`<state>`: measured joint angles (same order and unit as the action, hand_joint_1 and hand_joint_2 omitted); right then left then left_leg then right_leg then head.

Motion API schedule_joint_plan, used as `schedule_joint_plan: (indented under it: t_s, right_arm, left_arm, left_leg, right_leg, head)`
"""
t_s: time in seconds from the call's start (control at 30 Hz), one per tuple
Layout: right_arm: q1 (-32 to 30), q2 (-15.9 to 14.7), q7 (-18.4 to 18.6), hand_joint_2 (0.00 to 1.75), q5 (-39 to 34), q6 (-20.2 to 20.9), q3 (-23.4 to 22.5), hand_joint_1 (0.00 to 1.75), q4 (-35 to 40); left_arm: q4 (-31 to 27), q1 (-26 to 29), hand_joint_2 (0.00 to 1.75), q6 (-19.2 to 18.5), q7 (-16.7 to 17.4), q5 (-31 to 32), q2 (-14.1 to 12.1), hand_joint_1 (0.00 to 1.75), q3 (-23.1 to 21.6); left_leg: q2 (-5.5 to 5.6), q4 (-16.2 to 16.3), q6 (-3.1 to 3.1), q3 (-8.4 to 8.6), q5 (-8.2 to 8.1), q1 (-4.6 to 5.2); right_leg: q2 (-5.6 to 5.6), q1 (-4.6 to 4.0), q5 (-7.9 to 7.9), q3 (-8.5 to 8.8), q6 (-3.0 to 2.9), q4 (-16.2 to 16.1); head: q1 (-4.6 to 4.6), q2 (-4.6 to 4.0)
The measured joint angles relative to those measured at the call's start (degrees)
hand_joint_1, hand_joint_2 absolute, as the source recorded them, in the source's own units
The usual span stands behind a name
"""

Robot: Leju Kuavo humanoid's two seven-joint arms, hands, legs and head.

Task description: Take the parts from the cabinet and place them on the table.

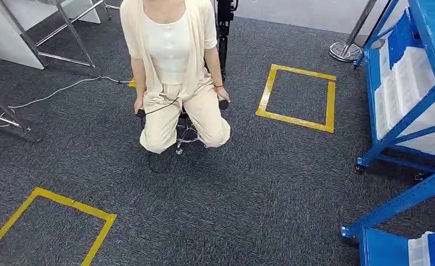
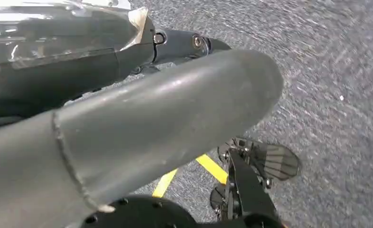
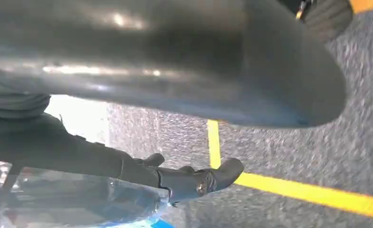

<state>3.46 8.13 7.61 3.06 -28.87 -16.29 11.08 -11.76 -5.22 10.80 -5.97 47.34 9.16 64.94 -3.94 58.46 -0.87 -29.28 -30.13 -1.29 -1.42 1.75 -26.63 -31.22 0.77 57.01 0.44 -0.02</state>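
My left robot hand (image 2: pixel 141 123) hangs at the robot's side, pointing down at the grey carpet (image 2: pixel 327 71). Its thick thumb is stretched out straight, and clear plastic wrap (image 2: pixel 56 33) lies along the dark fingers (image 2: pixel 179 42); I judge that it holds nothing. The right robot hand (image 3: pixel 175 95) hangs the same way, with clear plastic wrap lying against its dark fingers (image 3: pixel 194 183); that hand is empty too.

From the head view I am facing open carpet with yellow tape squares (image 1: pixel 298 97), a seated person (image 1: pixel 173 72) holding controllers, and the blue cabinet (image 1: pixel 409 94) with its white bins off to the right. A white bench (image 1: pixel 10 33) shows at the far left corner.

I judge the step in hand to be going empty-handed to the cabinet to fetch the parts. To do it well, I would turn the body slowly, keep both arms low and quiet so the bags do not swing or slip, and give the person plenty of room.
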Motion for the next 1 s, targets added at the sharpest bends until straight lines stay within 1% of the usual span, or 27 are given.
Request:
schedule_joint_plan:
  t_s: [0.03,0.07,0.1,0.13,0.17,0.2,0.23,0.27,0.3,0.33,0.43,0.47,0.5,0.53,0.57,0.6,0.63,0.67,0.7,0.77,0.8,0.83,0.87,0.9,0.93,0.97,1.0]
  right_arm:
    - [0.07,-0.02,0.22,0.00,0.11,-0.13,0.00,0.00,0.00]
    - [0.09,0.04,0.57,0.00,0.22,-0.15,0.00,0.00,0.00]
    - [0.06,0.15,0.72,0.00,0.35,-0.20,0.00,0.00,0.00]
    - [0.03,0.20,0.90,0.00,0.37,-0.20,0.00,0.00,0.00]
    - [-0.05,0.20,0.98,0.00,0.37,-0.22,0.00,0.00,-0.02]
    - [-0.17,0.20,0.98,0.00,0.44,-0.28,-0.02,0.00,-0.02]
    - [-0.19,0.20,0.98,0.00,0.70,-0.31,0.00,0.00,-0.02]
    - [-0.17,0.26,1.12,0.00,1.05,-0.35,0.00,0.00,-0.02]
    - [-0.17,0.33,1.34,0.00,1.20,-0.37,0.00,0.00,-0.02]
    - [0.07,0.37,1.55,0.00,1.29,-0.42,0.02,0.00,0.00]
    - [-0.17,0.44,1.77,0.00,1.77,-0.46,0.05,0.00,-0.02]
    - [-0.23,0.44,1.95,0.00,2.03,-0.46,0.11,0.00,-0.02]
    - [-0.24,0.39,2.03,0.00,2.10,-0.46,0.15,0.00,-0.02]
    - [-0.14,0.39,2.14,0.00,2.10,-0.48,0.15,0.00,-0.02]
    - [-0.04,0.39,2.19,0.00,2.10,-0.46,0.15,0.00,-0.02]
    - [-0.05,0.37,2.19,0.00,2.10,-0.48,0.18,0.00,-0.02]
    - [-0.05,0.37,2.23,0.00,2.10,-0.48,0.20,0.00,-0.02]
    - [-0.12,0.37,2.25,0.00,2.10,-0.46,0.24,0.00,-0.02]
    - [-0.25,0.37,2.32,0.00,2.10,-0.48,0.31,0.00,-0.02]
    - [-0.24,0.26,2.38,0.00,2.23,-0.46,0.44,0.00,-0.02]
    - [-0.13,0.26,2.38,0.00,2.62,-0.46,0.59,0.00,-0.02]
    - [0.11,0.35,2.41,0.00,2.88,-0.46,0.74,0.00,-0.02]
    - [0.21,0.30,2.43,0.00,3.02,-0.46,0.83,0.00,-0.02]
    - [0.13,0.30,2.43,0.00,3.10,-0.42,0.90,0.00,-0.02]
    - [0.06,0.28,2.43,0.00,3.17,-0.37,0.92,0.00,-0.02]
    - [0.06,0.24,2.43,0.00,3.32,-0.35,0.96,0.00,-0.02]
    - [0.00,0.15,2.43,0.00,3.45,-0.33,0.99,0.00,-0.02]
  left_arm:
    - [0.00,0.06,0.00,0.11,0.09,0.38,0.00,0.00,-0.22]
    - [0.00,0.14,0.00,0.35,0.37,0.71,0.00,0.00,-0.40]
    - [0.02,0.21,0.00,0.37,0.61,0.70,0.00,0.00,-0.50]
    - [0.02,0.29,0.00,0.37,0.94,0.64,0.00,0.00,-0.53]
    - [0.02,0.31,0.00,0.35,1.05,0.57,0.00,0.00,-0.55]
    - [0.02,0.31,0.00,0.33,1.18,0.57,-0.02,0.00,-0.57]
    - [0.02,0.30,0.00,0.35,1.37,0.66,-0.02,0.00,-0.64]
    - [0.02,0.28,0.00,0.51,1.64,0.70,-0.04,0.00,-0.72]
    - [0.02,0.28,0.00,0.75,1.99,0.75,-0.04,0.00,-0.75]
    - [0.02,0.29,0.00,0.77,2.16,0.70,-0.04,0.00,-0.77]
    - [0.00,0.18,0.00,1.09,2.53,0.86,-0.04,0.00,-0.77]
    - [0.02,0.07,0.00,1.34,2.75,0.86,0.04,0.00,-0.79]
    - [0.00,-0.04,0.00,1.34,2.95,0.86,0.04,0.00,-0.79]
    - [0.00,0.02,0.00,1.36,2.97,0.77,0.04,0.00,-0.77]
    - [0.00,0.10,0.00,1.36,3.04,0.73,0.02,0.00,-0.77]
    - [0.00,0.18,0.00,1.36,3.06,0.68,0.02,0.00,-0.77]
    - [0.00,0.20,0.00,1.36,3.06,0.66,0.00,0.00,-0.77]
    - [0.00,0.19,0.00,1.36,3.10,0.66,0.02,0.00,-0.77]
    - [0.00,0.18,0.00,1.33,3.10,0.66,0.02,0.00,-0.77]
    - [0.00,0.15,0.00,1.27,3.10,0.64,0.04,0.00,-0.77]
    - [0.00,0.15,0.00,1.31,3.30,0.64,0.02,0.00,-0.77]
    - [-0.02,0.17,0.00,1.44,3.49,0.60,-0.02,0.00,-0.77]
    - [-0.02,0.16,0.00,1.49,3.56,0.33,-0.02,0.00,-0.77]
    - [-0.02,0.09,0.00,1.47,3.56,0.16,-0.02,0.00,-0.77]
    - [-0.04,-0.14,0.00,1.49,3.58,0.16,-0.02,0.00,-0.77]
    - [-0.04,-0.34,0.00,1.49,3.61,0.16,-0.02,0.00,-0.74]
    - [-0.02,-0.38,0.00,1.62,3.65,0.16,0.00,0.00,-0.77]
  left_leg:
    - [2.17,3.24,0.04,-1.38,-2.54,-0.15]
    - [3.25,7.56,0.08,-3.25,-5.02,-0.12]
    - [3.68,11.80,0.06,-5.24,-6.89,-0.13]
    - [3.84,14.82,0.11,-6.76,-7.59,-0.13]
    - [3.85,14.88,0.25,-6.93,-6.73,-0.13]
    - [3.87,12.37,0.45,-5.89,-4.57,-0.13]
    - [4.14,8.22,0.61,-4.01,-1.85,-0.13]
    - [5.05,3.21,0.81,-1.69,0.88,-0.20]
    - [7.64,0.44,1.03,-0.18,0.44,-0.40]
    - [8.19,-0.30,1.09,-0.20,0.52,-0.24]
    - [6.66,-0.18,1.90,-0.28,0.77,0.58]
    - [5.87,-1.26,2.64,-0.10,1.43,0.21]
    - [5.06,-1.67,3.00,0.11,1.86,0.17]
    - [4.48,-1.83,3.54,-0.02,2.01,0.16]
    - [3.62,-1.83,3.53,-0.14,2.01,0.28]
    - [2.84,-1.82,3.53,-0.23,2.01,0.36]
    - [1.98,-1.79,3.53,-0.41,2.01,0.40]
    - [1.24,-1.79,3.52,-0.41,2.01,0.39]
    - [0.49,-1.78,3.46,-0.38,1.97,0.33]
    - [-0.81,-1.75,3.15,-0.09,1.83,0.18]
    - [-1.33,-1.70,2.78,0.22,1.68,0.24]
    - [-1.91,-1.47,2.19,0.23,1.27,0.87]
    - [-2.41,-1.51,1.81,0.36,1.27,0.82]
    - [-2.96,-1.51,1.47,0.49,1.40,0.78]
    - [-3.55,-1.67,1.14,0.68,1.49,0.61]
    - [-4.15,-1.70,0.69,0.86,1.21,0.47]
    - [-2.35,-0.96,0.27,0.52,0.45,-0.04]
  right_leg:
    - [0.44,-0.13,0.27,-0.08,-0.64,0.05]
    - [1.03,-0.40,0.33,-0.27,-0.87,0.05]
    - [1.78,-0.64,0.33,-0.44,-0.88,0.08]
    - [2.59,-0.91,0.45,-0.57,-1.06,0.14]
    - [3.40,-1.04,0.46,-0.56,-1.05,0.18]
    - [4.15,-1.05,0.46,-0.54,-1.04,0.29]
    - [4.93,-1.05,0.45,-0.52,-1.03,0.48]
    - [5.69,-1.05,0.44,-0.52,-1.01,0.68]
    - [6.27,-1.01,0.46,-0.67,-0.94,0.78]
    - [6.73,-1.57,0.53,-1.12,-0.67,1.13]
    - [8.30,-0.94,1.22,-1.73,0.63,0.54]
    - [8.71,-1.54,1.26,-2.37,1.11,0.65]
    - [5.85,-1.24,0.67,-2.69,0.96,1.93]
    - [3.45,-1.44,-1.22,-4.35,0.53,4.99]
    - [2.60,-1.20,-3.36,-6.65,0.24,9.50]
    - [2.30,-1.09,-5.07,-8.76,0.14,13.82]
    - [2.18,-0.99,-6.30,-10.56,0.34,17.88]
    - [2.09,-0.91,-6.31,-10.93,0.75,19.12]
    - [1.95,-0.74,-5.36,-9.68,1.38,17.22]
    - [0.48,-0.40,-1.95,-3.95,2.56,7.38]
    - [-2.34,-0.24,-0.69,-0.88,2.77,2.19]
    - [-4.05,-0.64,-0.59,-0.07,2.33,0.47]
    - [-2.99,-0.86,-0.27,-0.12,1.65,0.55]
    - [-2.39,-0.94,-0.27,-0.57,1.31,0.85]
    - [-1.73,-1.21,-0.30,-1.35,0.93,0.89]
    - [-1.04,-0.84,-0.07,-1.06,0.37,0.52]
    - [-0.30,0.00,0.12,-0.40,-0.03,0.34]
  head:
    - [0.00,0.00]
    - [0.00,0.00]
    - [-0.04,0.00]
    - [0.04,0.00]
    - [-0.02,0.00]
    - [0.00,0.00]
    - [0.00,0.00]
    - [-0.02,0.00]
    - [0.04,0.00]
    - [0.04,0.00]
    - [-0.07,0.00]
    - [0.08,0.00]
    - [0.09,0.00]
    - [0.45,0.00]
    - [0.57,0.00]
    - [0.50,0.00]
    - [0.52,0.00]
    - [0.50,0.00]
    - [0.55,0.00]
    - [0.52,0.00]
    - [0.59,0.00]
    - [0.79,0.00]
    - [0.48,0.00]
    - [0.15,0.00]
    - [0.26,0.00]
    - [0.20,0.00]
    - [0.13,0.00]
